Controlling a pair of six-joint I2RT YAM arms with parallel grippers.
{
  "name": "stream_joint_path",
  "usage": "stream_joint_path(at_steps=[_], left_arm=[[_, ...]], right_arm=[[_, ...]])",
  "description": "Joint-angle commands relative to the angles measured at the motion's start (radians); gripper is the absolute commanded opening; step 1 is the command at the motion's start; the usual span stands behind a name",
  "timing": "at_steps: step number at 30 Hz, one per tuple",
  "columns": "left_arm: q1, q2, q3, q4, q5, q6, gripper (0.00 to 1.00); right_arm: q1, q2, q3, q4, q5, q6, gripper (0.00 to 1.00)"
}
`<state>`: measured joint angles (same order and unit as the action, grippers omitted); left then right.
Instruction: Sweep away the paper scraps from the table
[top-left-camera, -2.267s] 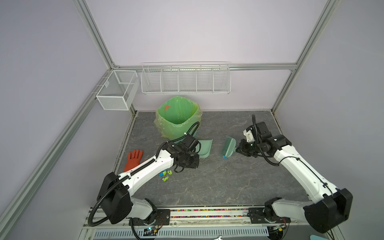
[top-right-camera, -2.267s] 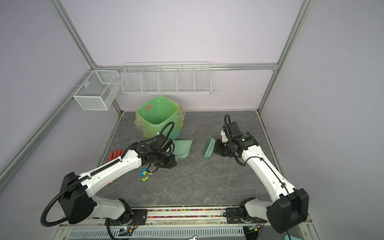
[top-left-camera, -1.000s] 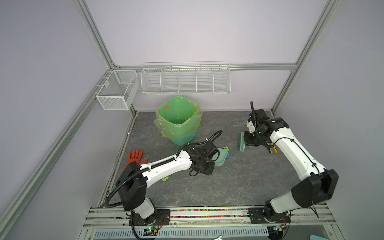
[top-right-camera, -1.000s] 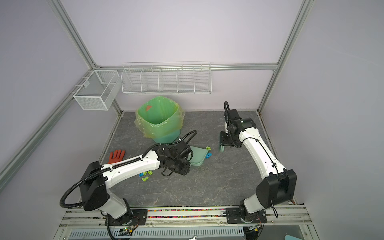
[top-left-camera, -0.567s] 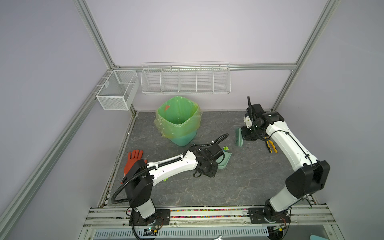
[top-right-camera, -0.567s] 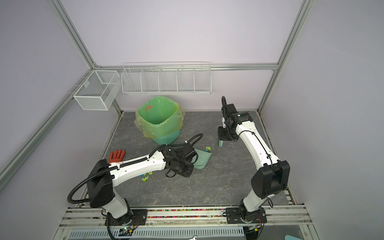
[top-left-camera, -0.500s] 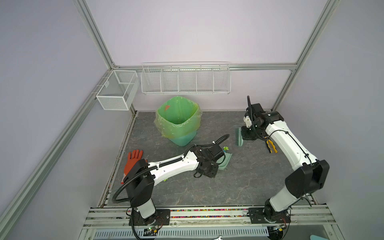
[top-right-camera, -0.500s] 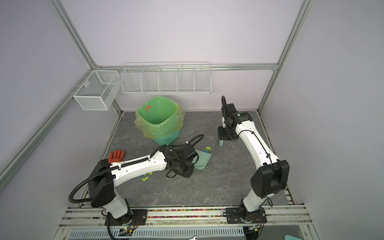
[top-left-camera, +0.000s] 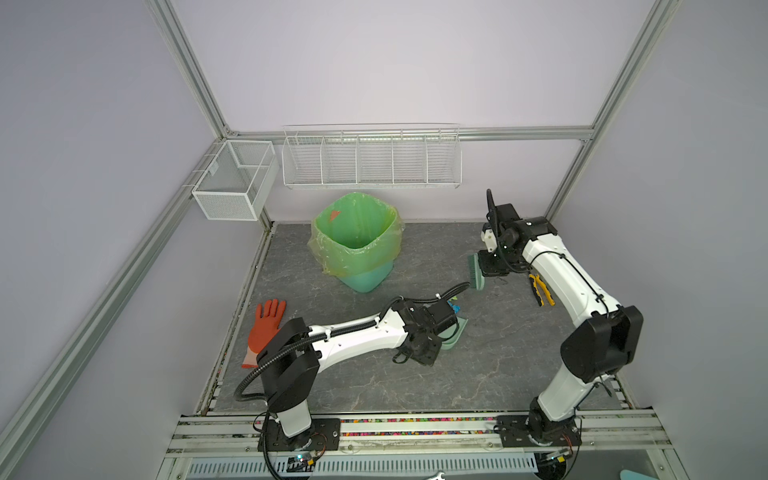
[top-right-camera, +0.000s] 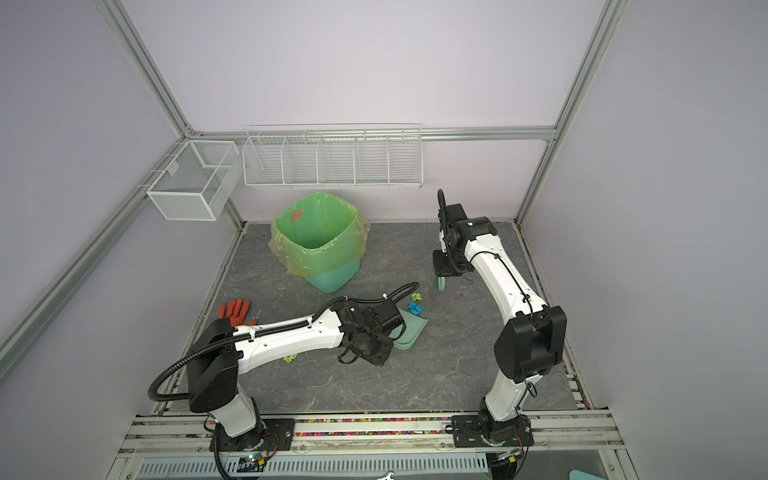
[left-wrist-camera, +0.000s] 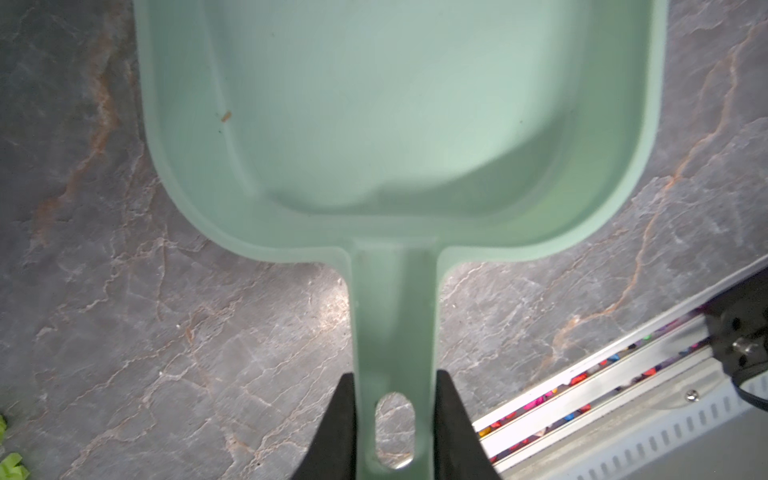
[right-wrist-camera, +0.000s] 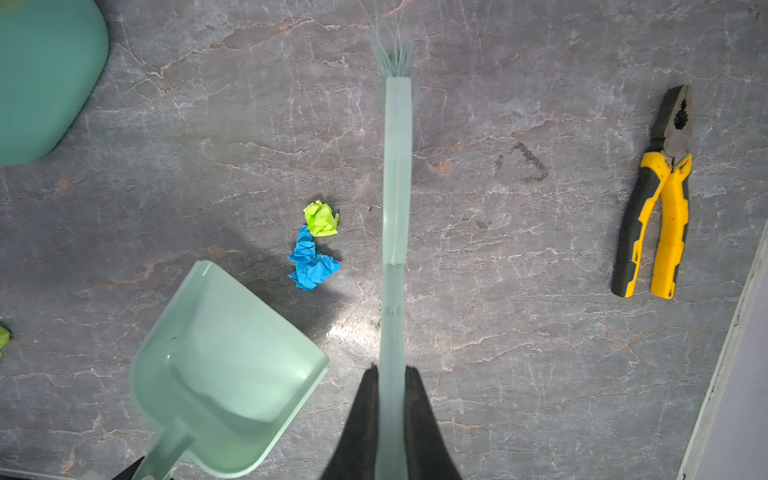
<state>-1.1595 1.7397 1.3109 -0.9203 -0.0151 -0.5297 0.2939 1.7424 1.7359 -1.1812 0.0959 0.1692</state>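
A small cluster of blue and lime paper scraps (right-wrist-camera: 313, 249) lies on the dark veined table (top-left-camera: 478, 374), seen in both top views (top-right-camera: 415, 305). More lime paper scraps (top-right-camera: 291, 357) lie under the left arm. My left gripper (left-wrist-camera: 395, 376) is shut on the handle of a pale green dustpan (left-wrist-camera: 395, 124). The dustpan's mouth (right-wrist-camera: 224, 374) faces the cluster from close by. My right gripper (right-wrist-camera: 392, 370) is shut on a pale green brush (right-wrist-camera: 397, 187). The brush (top-left-camera: 475, 272) hangs just beyond the scraps, on their far right side.
A teal bin lined with a green bag (top-left-camera: 355, 245) stands at the back. An orange-red glove (top-left-camera: 266, 328) lies at the left edge. Yellow-handled pliers (right-wrist-camera: 656, 199) lie to the right of the brush. Wire baskets (top-left-camera: 370, 158) hang on the back rail.
The left arm has carried the dustpan to the right, up to the blue and lime cluster. The right arm drew the brush back towards the far side. In the last half second the left arm has drawn the dustpan a little towards the front, and the right arm has shifted slightly left.
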Motion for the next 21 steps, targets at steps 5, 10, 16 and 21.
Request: stream_joint_path(at_steps=[5, 10, 16, 21], left_arm=[[-0.008, 0.034, 0.027, -0.047, -0.061, -0.004, 0.00], [-0.016, 0.048, 0.038, -0.074, -0.106, -0.008, 0.00], [-0.027, 0.046, 0.039, -0.078, -0.089, -0.015, 0.00], [-0.028, 0.061, 0.023, -0.038, -0.033, -0.022, 0.00]], right_arm=[[-0.005, 0.050, 0.073, -0.026, 0.039, -0.057, 0.07], [-0.004, 0.050, 0.072, 0.005, 0.033, -0.058, 0.07], [-0.006, 0.074, 0.097, 0.005, 0.027, -0.058, 0.07], [-0.005, 0.079, 0.116, 0.010, 0.034, -0.019, 0.07]])
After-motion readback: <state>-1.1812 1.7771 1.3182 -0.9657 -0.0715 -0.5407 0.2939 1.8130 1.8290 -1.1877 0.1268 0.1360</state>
